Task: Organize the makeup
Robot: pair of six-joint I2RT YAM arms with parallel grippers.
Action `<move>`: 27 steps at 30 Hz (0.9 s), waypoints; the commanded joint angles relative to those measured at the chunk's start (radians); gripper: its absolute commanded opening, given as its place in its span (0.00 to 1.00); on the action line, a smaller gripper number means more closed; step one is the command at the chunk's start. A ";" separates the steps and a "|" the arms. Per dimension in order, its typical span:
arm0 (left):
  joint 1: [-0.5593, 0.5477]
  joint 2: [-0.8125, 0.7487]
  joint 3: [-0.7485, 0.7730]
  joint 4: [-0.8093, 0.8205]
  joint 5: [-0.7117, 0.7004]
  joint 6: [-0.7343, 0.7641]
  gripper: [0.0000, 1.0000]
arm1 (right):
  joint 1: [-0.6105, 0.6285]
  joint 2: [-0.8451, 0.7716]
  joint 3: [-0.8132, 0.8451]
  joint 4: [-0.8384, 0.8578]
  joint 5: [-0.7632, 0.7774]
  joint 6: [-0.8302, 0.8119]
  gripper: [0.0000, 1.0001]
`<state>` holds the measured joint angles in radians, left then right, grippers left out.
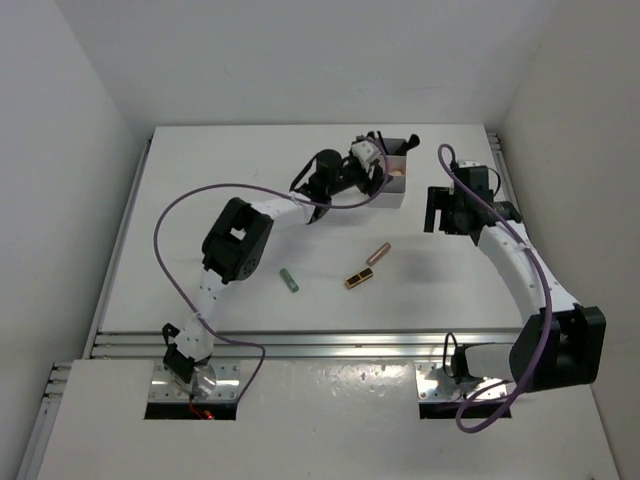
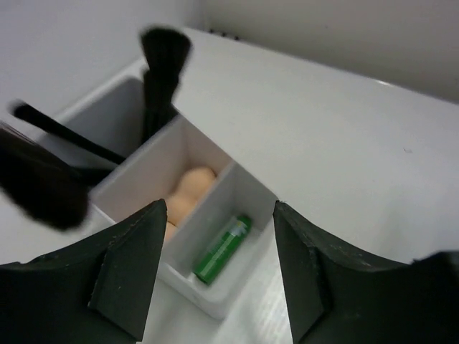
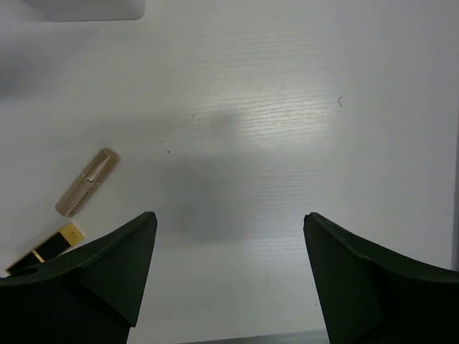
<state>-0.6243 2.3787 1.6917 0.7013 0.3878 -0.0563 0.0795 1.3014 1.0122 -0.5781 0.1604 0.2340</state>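
Left gripper (image 2: 216, 215) hangs wide open and empty over the white box (image 2: 212, 301). A green tube (image 2: 223, 248) lies in its lower-centre compartment, with peach sponges (image 2: 188, 192) beside it and blurred brushes (image 2: 163, 79) seemingly upper left. Right gripper (image 3: 228, 222) gapes over the table (image 3: 287, 107), where the rose-gold tube (image 3: 87, 182) and lipstick (image 3: 50, 247) lie lower left.

The left arm (image 1: 235, 245) and right arm (image 1: 520, 265) share white link shells and black joint housings. A purple cable (image 1: 170, 215) loops along each, rising from silver base plates (image 1: 225, 378). Farthest from those plates, the left claw (image 2: 217, 236) and right claw (image 3: 229, 236) have broad, matte-black wedge fingers (image 2: 122, 265).
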 commanded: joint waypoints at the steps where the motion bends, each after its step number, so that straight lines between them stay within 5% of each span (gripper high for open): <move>1: 0.060 -0.153 0.115 -0.126 0.065 0.079 0.67 | 0.063 0.016 0.023 0.013 0.077 0.211 0.83; 12: 0.221 -0.643 -0.214 -0.624 0.031 0.217 0.68 | 0.203 0.229 0.019 0.159 0.036 0.626 0.82; 19: 0.311 -0.907 -0.591 -0.715 -0.092 0.243 0.69 | 0.278 0.357 0.045 0.144 0.146 0.812 0.80; 27: 0.399 -0.995 -0.768 -0.732 -0.113 0.207 0.71 | 0.325 0.518 0.088 0.119 0.128 0.939 0.79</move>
<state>-0.2508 1.4220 0.9485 -0.0425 0.2909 0.1719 0.3977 1.7660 1.0542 -0.4538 0.2920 1.0786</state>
